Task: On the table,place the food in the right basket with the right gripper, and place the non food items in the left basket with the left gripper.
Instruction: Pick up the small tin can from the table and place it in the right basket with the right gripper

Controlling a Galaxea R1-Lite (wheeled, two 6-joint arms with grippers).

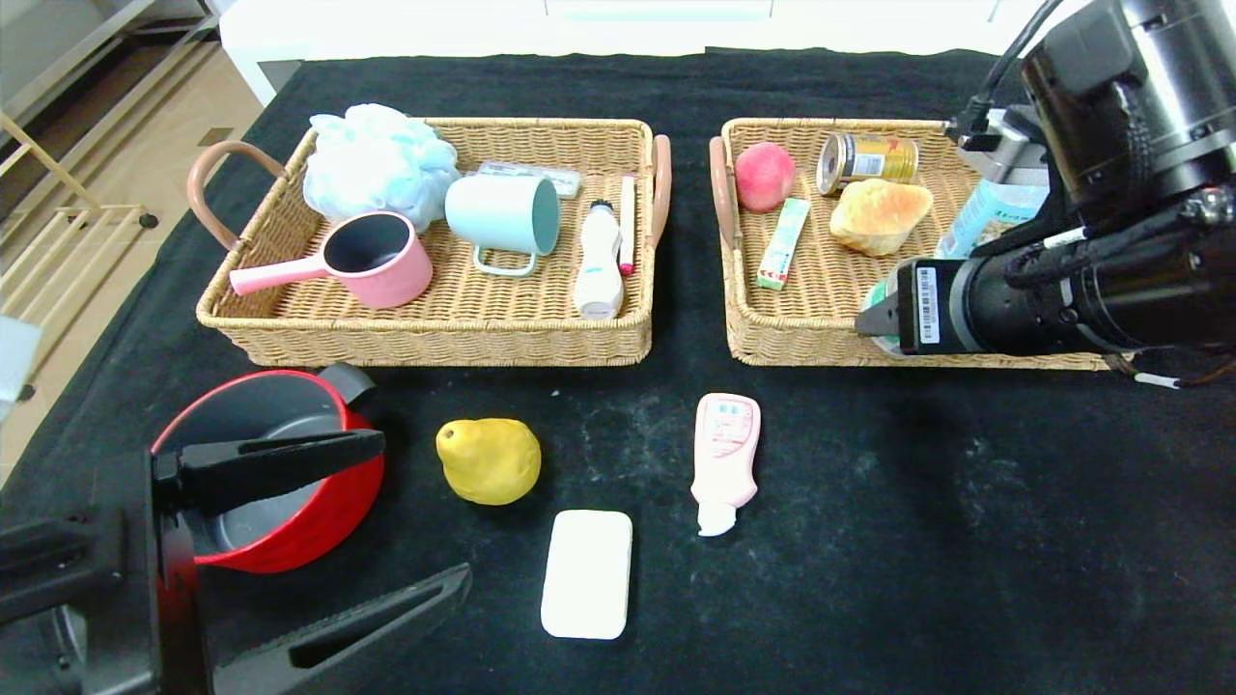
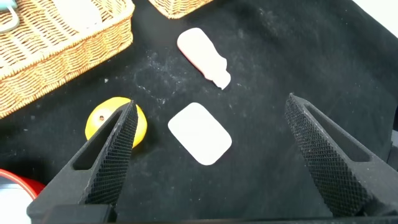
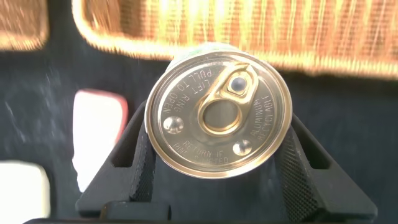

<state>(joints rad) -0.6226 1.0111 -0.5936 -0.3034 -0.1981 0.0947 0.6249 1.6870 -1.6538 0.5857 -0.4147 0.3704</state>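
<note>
black tablecloth [image 1: 966, 541], tan floor [image 1: 106, 183] beside

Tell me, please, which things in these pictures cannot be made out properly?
- Can in the right claw: right wrist view shows only its lid; in the head view the arm hides most of it.
- Red pot: head view, partly covered by the open left claw.
- Bottle in the right basket: label unreadable, arm overlaps it.

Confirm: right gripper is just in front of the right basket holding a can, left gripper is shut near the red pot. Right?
Not quite. The left gripper is open, fingers spread wide and holding nothing, as the left wrist view shows. The rest stands: it sits near the red pot, and the right gripper holds a can just in front of the right basket.
</note>
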